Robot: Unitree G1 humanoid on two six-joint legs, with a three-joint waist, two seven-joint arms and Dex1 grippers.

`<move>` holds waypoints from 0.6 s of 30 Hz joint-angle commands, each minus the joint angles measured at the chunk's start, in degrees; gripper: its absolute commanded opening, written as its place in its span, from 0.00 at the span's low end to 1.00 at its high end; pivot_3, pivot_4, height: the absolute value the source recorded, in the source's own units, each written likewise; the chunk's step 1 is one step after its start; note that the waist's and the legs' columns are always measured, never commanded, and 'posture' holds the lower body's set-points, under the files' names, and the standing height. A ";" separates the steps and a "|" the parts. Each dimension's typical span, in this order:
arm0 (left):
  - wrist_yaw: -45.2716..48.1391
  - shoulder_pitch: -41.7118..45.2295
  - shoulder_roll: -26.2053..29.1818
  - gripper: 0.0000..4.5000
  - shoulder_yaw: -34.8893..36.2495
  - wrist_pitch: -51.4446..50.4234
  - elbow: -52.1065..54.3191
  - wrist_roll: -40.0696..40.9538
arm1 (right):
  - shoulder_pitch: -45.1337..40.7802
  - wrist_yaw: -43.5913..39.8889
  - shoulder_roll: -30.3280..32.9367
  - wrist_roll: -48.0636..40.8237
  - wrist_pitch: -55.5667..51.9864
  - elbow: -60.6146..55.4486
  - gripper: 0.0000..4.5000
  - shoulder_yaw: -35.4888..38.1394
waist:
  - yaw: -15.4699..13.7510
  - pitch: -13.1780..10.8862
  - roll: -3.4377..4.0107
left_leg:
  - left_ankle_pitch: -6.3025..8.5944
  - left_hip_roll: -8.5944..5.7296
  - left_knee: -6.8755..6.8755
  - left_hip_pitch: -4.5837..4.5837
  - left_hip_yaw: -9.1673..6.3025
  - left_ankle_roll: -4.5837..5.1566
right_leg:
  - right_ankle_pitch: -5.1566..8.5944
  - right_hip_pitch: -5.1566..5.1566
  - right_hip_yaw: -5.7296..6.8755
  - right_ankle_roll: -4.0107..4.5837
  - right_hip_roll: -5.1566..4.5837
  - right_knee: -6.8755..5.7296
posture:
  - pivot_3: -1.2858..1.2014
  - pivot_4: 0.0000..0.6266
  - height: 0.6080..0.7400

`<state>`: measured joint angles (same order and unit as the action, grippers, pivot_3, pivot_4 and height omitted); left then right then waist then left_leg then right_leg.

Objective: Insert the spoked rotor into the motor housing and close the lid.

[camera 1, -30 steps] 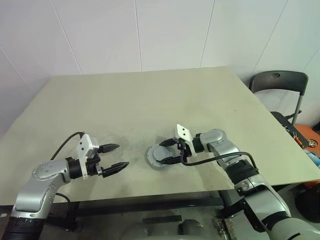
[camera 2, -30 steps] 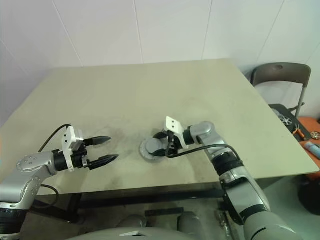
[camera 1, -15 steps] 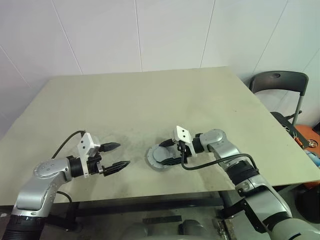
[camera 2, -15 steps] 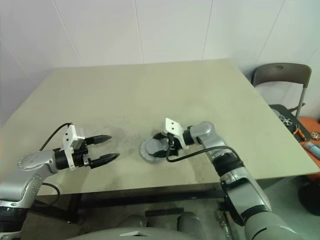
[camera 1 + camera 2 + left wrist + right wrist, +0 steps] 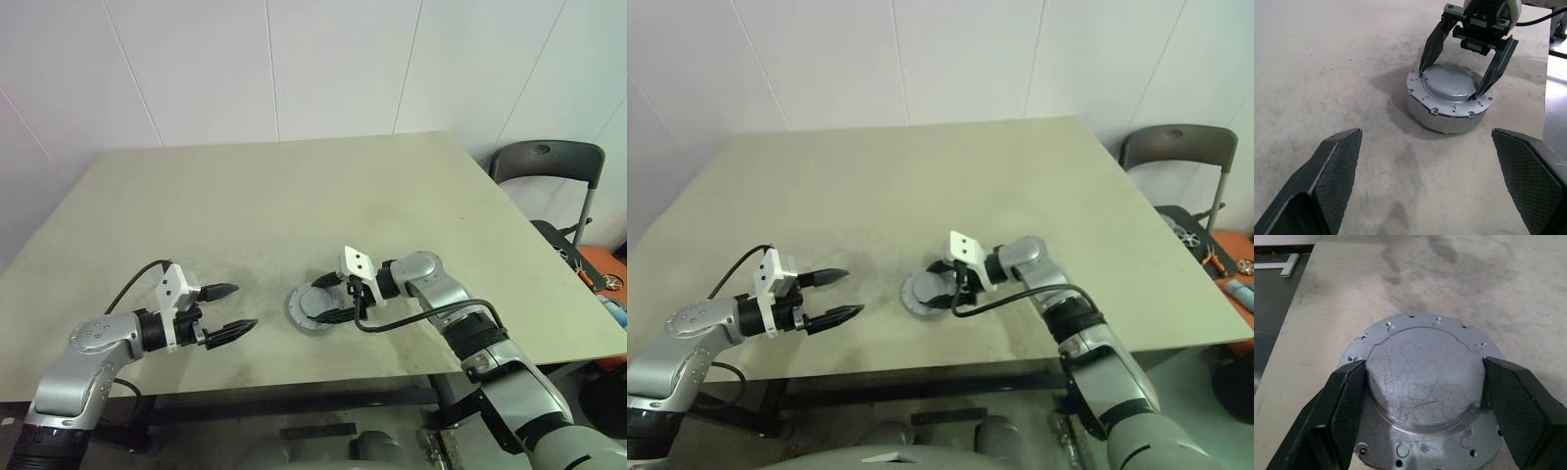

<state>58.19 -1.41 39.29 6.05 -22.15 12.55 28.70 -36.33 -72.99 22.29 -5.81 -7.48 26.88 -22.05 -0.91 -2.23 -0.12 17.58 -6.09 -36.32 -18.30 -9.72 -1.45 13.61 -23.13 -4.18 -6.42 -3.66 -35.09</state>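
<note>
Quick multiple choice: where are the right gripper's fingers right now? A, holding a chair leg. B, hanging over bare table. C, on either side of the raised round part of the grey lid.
C: the right gripper has one finger on each side of the lid's raised centre.

One lid [image 5: 1450,83], one table [image 5: 294,196], one chair [image 5: 549,162], two hands
</note>
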 commanded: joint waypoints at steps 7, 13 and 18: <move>-0.03 0.74 0.04 1.00 0.66 0.69 1.14 0.45 | 3.30 0.70 2.99 3.84 -2.70 1.42 0.98 -1.60 | 0.00 0.00 0.00 | 0.00 0.00 -0.01 0.00 0.00 0.00 | 0.00 0.00 0.00 0.01 0.00 -0.01 | 0.52 0.00 1.00; 0.08 0.99 0.06 1.00 0.54 0.72 0.98 0.39 | 3.64 1.73 3.20 3.94 -1.90 -0.79 0.99 -1.01 | 0.20 0.01 -0.02 | 0.00 0.03 0.04 0.00 0.00 0.00 | 0.01 -0.04 0.00 -0.01 0.03 -0.02 | 0.52 0.00 1.00; 0.16 1.21 0.10 1.00 0.51 0.76 0.81 0.36 | 3.19 3.45 2.91 4.02 0.67 -2.44 0.99 -0.26 | 0.24 0.00 -0.03 | 0.00 0.04 0.03 0.00 0.01 0.00 | 0.01 -0.05 -0.01 -0.01 0.04 -0.03 | 0.52 0.00 1.00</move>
<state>58.40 -1.39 39.24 5.89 -22.05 12.53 28.70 -34.28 -70.98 24.06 -5.72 -6.79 23.45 -20.80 -0.67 -2.23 -0.15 17.58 -6.05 -36.29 -18.30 -9.72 -1.46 13.62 -23.18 -4.19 -6.43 -3.62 -35.12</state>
